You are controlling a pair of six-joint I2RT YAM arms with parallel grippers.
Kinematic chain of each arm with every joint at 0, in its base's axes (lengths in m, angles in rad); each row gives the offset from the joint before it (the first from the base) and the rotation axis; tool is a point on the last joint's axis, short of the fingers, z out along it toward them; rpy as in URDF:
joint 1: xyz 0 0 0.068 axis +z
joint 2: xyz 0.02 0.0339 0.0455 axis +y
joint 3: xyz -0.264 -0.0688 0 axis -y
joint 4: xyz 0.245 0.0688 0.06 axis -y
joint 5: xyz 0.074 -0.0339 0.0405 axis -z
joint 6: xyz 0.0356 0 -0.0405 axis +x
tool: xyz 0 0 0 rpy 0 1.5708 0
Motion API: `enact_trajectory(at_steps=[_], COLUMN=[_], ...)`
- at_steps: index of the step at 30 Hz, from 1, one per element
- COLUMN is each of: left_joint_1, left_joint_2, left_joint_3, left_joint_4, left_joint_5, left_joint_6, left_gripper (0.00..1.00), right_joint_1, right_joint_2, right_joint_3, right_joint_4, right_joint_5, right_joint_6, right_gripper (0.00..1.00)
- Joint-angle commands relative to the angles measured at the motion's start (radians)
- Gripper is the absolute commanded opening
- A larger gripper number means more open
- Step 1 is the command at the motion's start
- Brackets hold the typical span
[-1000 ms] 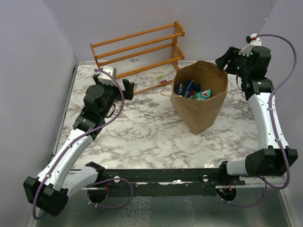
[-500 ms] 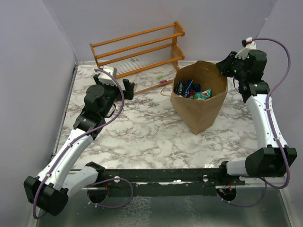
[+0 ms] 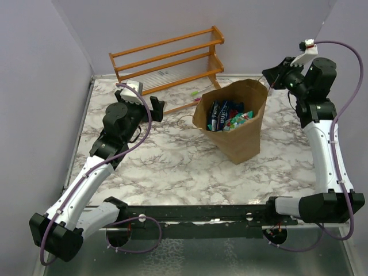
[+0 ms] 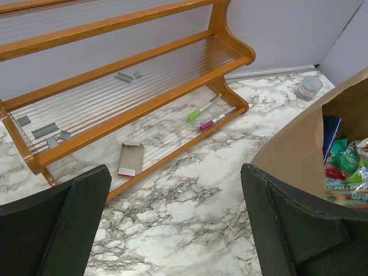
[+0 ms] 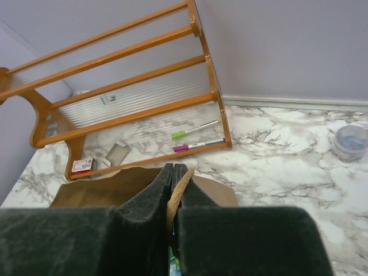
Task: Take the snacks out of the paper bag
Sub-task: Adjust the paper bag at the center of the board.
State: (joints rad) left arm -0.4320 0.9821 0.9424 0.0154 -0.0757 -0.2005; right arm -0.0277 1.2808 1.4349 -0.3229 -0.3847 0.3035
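Observation:
The brown paper bag (image 3: 240, 137) stands right of the table's middle, its mouth tipped toward the left. Blue and teal foil snacks (image 3: 227, 115) show inside it. My right gripper (image 3: 269, 77) is shut on the bag's handle at the upper right rim; in the right wrist view a tan paper strip is pinched between the pads (image 5: 174, 172), with the bag's wall (image 5: 109, 192) below. My left gripper (image 3: 155, 106) hangs wide open left of the bag and holds nothing. Its wrist view shows bare marble between the fingers (image 4: 175, 224), with the bag (image 4: 296, 144) and snacks (image 4: 345, 169) at the right.
An orange wooden rack (image 3: 167, 60) stands at the back. A green marker (image 4: 201, 108), a purple marker (image 4: 217, 118) and a small open box (image 4: 131, 159) lie under it. A small round container (image 5: 351, 142) sits near the back wall on the right.
My right gripper has shut on the bag's handle and risen to the right. The bag's mouth has tipped and shifted left. The left arm has stayed put.

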Motion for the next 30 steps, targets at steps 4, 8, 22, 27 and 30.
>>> enact_trajectory(at_steps=[4, 8, 22, 27, 30], left_joint_1=[0.004, 0.003, 0.004, 0.003, 0.003], left_joint_2=[-0.012, -0.022, -0.025, -0.024, -0.022], left_joint_3=[0.025, 0.027, 0.026, 0.027, 0.029], left_joint_4=[0.024, 0.023, 0.027, 0.030, 0.039], left_joint_5=[0.020, 0.022, 0.042, 0.067, 0.124], left_joint_6=[-0.008, -0.008, -0.015, -0.024, -0.034], left_gripper=[0.99, 0.99, 0.99, 0.99, 0.99], right_joint_1=[-0.006, -0.007, 0.018, 0.103, 0.142], right_joint_2=[0.014, 0.036, 0.061, 0.009, -0.001], right_joint_3=[0.185, 0.251, 0.080, -0.031, -0.074], right_joint_4=[0.014, -0.024, 0.119, 0.127, 0.132], right_joint_5=[0.033, 0.048, -0.645, -0.692, -0.725], right_joint_6=[-0.058, -0.099, 0.019, 0.015, 0.014], right_gripper=[0.01, 0.01, 0.01, 0.01, 0.01])
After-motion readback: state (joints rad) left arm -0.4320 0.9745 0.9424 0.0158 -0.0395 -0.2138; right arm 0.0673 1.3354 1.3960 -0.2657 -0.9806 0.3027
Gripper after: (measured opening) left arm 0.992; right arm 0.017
